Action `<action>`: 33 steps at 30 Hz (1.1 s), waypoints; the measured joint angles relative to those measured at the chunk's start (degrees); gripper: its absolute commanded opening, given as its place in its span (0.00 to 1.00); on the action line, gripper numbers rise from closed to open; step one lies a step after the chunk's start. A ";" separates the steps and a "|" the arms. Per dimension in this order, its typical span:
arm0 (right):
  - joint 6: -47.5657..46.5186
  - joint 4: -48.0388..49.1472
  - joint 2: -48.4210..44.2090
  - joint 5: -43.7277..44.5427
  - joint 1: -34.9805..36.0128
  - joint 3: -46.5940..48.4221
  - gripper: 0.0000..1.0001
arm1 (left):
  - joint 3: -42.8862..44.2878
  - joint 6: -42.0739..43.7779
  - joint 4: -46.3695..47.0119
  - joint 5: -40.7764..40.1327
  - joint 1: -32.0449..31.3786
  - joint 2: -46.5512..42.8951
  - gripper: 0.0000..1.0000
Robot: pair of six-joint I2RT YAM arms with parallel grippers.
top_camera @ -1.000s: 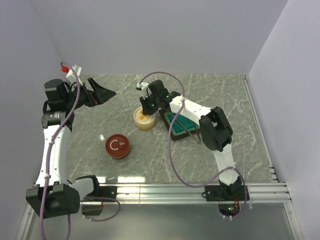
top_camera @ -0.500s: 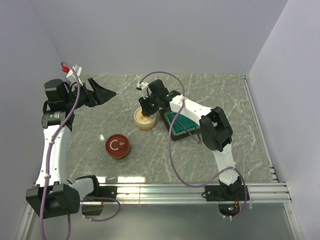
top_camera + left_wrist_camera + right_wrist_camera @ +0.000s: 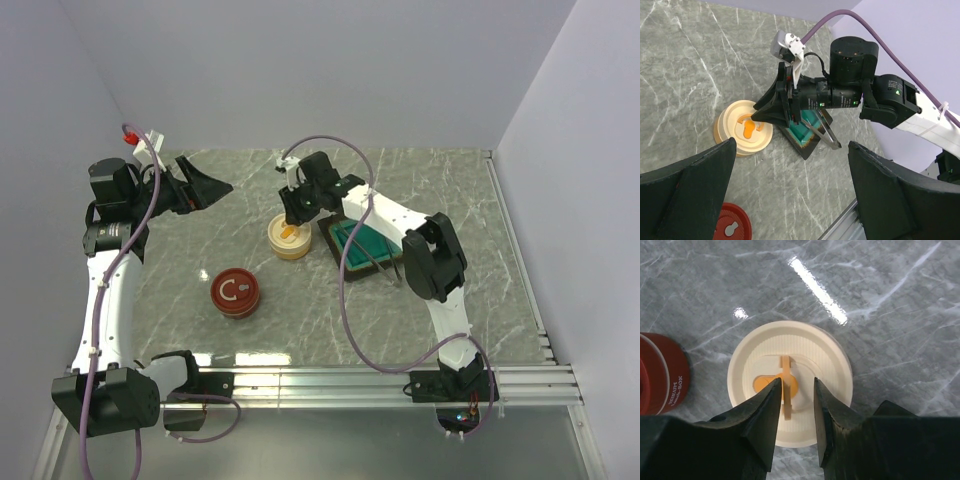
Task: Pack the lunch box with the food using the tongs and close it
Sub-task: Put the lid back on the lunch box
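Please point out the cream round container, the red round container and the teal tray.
cream round container [image 3: 789,385]: right wrist view, on the orange handle on top.
red round container [image 3: 235,293]: top external view, middle of its top face.
teal tray [image 3: 358,245]: top external view, on its bare teal floor.

Layout, top view: the tabbed round container [image 3: 288,238] sits mid-table [image 3: 450,200]. The tray [image 3: 362,250] is just beside it on your right, set cornerwise to the table edges. The tongs [image 3: 823,136] lie on the tray, running out to its near-right corner (which end is the joined one, can't tell). The logo-topped round container [image 3: 235,293] sits nearer you and left of the tabbed one, apart from it. The right gripper [image 3: 797,385] hangs directly over the tabbed container, with the tab in the gap between its fingers. The left gripper [image 3: 212,187] is far-left, above the table, well apart from everything, facing the centre.
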 measured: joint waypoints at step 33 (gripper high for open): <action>-2.40 -4.72 4.17 3.39 -3.32 6.16 0.40 | 4.61 11.47 -4.31 1.84 -0.39 15.98 0.65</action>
